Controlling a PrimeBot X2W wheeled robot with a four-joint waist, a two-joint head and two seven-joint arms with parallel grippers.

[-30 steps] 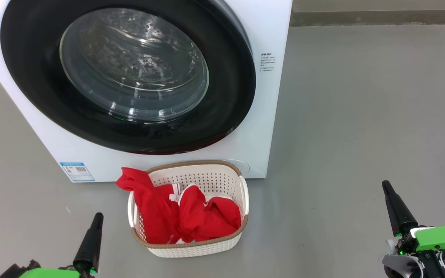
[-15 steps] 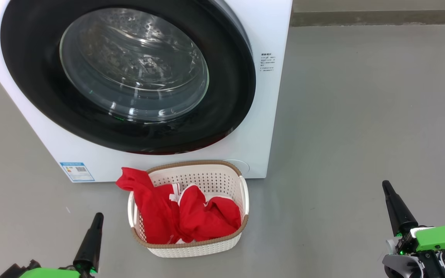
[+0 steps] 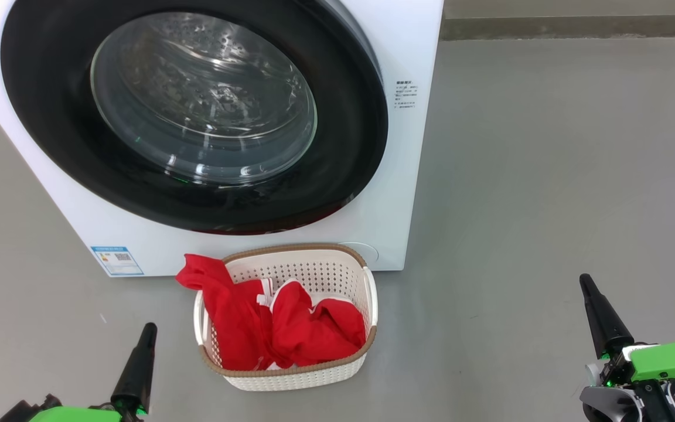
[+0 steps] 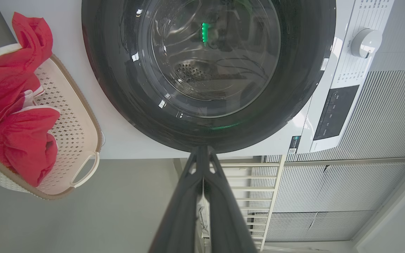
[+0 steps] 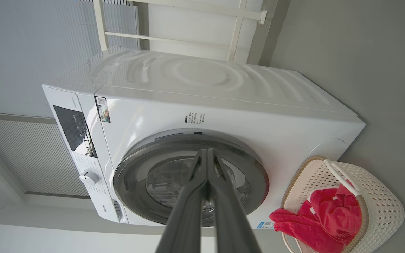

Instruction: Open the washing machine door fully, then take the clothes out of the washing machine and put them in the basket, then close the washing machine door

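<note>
Pinched fully together and empty at both the left gripper [image 3: 147, 333] and the right gripper [image 3: 587, 286], held above the grey floor [image 3: 548, 176] and touching nothing. Ahead of and between the two, nearer the left gripper: the basket [image 3: 290, 380] holding the clothes [image 3: 296, 334], one red fold draped over the rim on the left gripper's side, and just beyond it the washing machine [image 3: 399, 193] with the washing machine door [image 3: 44, 117] lying flush against its front. Unchanged from the earlier frames: same places for grippers, basket, clothes and door.
</note>
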